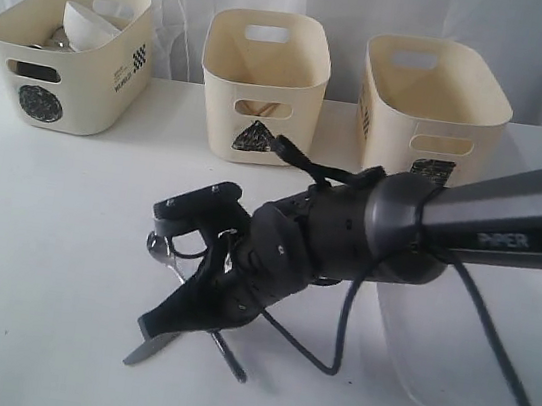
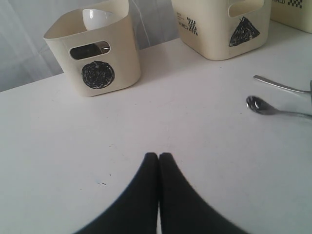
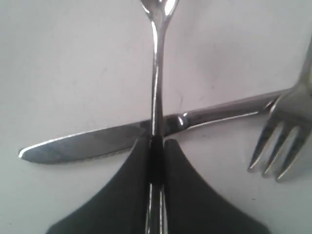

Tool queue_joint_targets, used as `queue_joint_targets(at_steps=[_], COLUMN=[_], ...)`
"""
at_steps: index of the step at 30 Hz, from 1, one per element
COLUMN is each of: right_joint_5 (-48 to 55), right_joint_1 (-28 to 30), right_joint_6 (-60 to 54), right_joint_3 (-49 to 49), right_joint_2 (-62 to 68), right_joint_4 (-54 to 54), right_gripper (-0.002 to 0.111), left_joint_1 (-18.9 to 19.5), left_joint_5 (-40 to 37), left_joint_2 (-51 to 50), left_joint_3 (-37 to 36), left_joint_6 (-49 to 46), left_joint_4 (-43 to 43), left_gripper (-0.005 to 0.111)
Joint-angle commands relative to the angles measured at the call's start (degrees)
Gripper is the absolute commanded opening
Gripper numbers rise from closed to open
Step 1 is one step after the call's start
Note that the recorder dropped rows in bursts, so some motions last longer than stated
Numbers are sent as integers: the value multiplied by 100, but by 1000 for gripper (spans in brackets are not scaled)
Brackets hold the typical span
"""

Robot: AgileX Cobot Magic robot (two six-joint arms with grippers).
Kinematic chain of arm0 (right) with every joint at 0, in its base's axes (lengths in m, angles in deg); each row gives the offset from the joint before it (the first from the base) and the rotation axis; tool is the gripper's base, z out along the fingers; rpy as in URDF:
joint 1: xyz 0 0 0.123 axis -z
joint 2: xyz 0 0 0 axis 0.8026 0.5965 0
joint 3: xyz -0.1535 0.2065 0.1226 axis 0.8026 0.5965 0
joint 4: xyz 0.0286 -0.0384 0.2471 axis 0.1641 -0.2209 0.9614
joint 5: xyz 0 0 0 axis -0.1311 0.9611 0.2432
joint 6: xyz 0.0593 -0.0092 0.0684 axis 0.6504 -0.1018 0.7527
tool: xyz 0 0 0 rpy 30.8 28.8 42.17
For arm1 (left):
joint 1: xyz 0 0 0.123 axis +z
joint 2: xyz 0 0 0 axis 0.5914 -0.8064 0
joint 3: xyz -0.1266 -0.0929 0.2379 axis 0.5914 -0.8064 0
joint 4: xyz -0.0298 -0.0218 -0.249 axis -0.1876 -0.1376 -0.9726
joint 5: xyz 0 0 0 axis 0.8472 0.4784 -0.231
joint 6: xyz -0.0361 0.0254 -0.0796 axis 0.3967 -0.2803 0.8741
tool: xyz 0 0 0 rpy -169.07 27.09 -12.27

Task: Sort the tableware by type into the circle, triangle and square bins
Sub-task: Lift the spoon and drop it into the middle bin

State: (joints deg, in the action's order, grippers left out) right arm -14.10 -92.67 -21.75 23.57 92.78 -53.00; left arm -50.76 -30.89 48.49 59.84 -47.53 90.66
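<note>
**Lower centre of the exterior frame**
- Right pincer (image 3: 156,146): on the arm reaching in from the right edge. Its black fingers pinch the handle of the steel spoon (image 3: 156,73).
- The spoon's bowl points away from the pincer. Whether it rests on the tabletop (image 1: 50,263) or hangs just above it cannot be told.
- Knife (image 3: 92,145): flat on the tabletop, lying crosswise under the spoon handle just in front of the fingertips.
- Fork (image 3: 280,134): lying across the top of the knife's handle end.

**Lower right of the exterior frame**
- Large white square plate (image 1: 471,362): on the tabletop, partly covered by the arm and its cable.

**Left wrist view only**
- Left pincer (image 2: 159,157): fingers pressed together with nothing between them, over bare tabletop. The spoon is well off to one side.

**Upper left of the exterior frame**
- Circle tub (image 1: 63,63): cream, with a black scribbled circle on its face.
- It holds the white bowl (image 1: 89,24), tilted against the back wall, with steel pieces beside it that are too hidden to tell apart.

**Upper centre of the exterior frame**
- Triangle tub (image 1: 263,81): scribbled triangle on its face. Something wooden shows through the handle slot.

**Upper right of the exterior frame**
- Square tub (image 1: 432,99): its scribbled mark is partly hidden behind the arm. Its contents cannot be seen.
</note>
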Motion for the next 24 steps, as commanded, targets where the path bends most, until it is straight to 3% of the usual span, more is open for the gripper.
queue_joint_targets(at_steps=[1, 10, 17, 24], right_joint_5=[-1035, -2929, -3221, -3121], right_joint_1=[195, 1139, 2114, 2337], right_joint_6=[335, 1773, 2251, 2318], right_joint_3=[600, 968, -396, -2150], right_joint_2=[-775, -1805, -1202, 268], right_joint_4=[78, 181, 139, 16], right_gripper=[0, 0, 0, 0], left_joint_1=[-29, -29, -29, -29], left_joint_5=[20, 20, 20, 20], left_joint_2=[28, 28, 28, 28], left_joint_3=[-17, -17, -17, -17], left_joint_6=[11, 11, 11, 11], left_joint_4=[-40, -40, -40, -40], left_gripper=[0, 0, 0, 0])
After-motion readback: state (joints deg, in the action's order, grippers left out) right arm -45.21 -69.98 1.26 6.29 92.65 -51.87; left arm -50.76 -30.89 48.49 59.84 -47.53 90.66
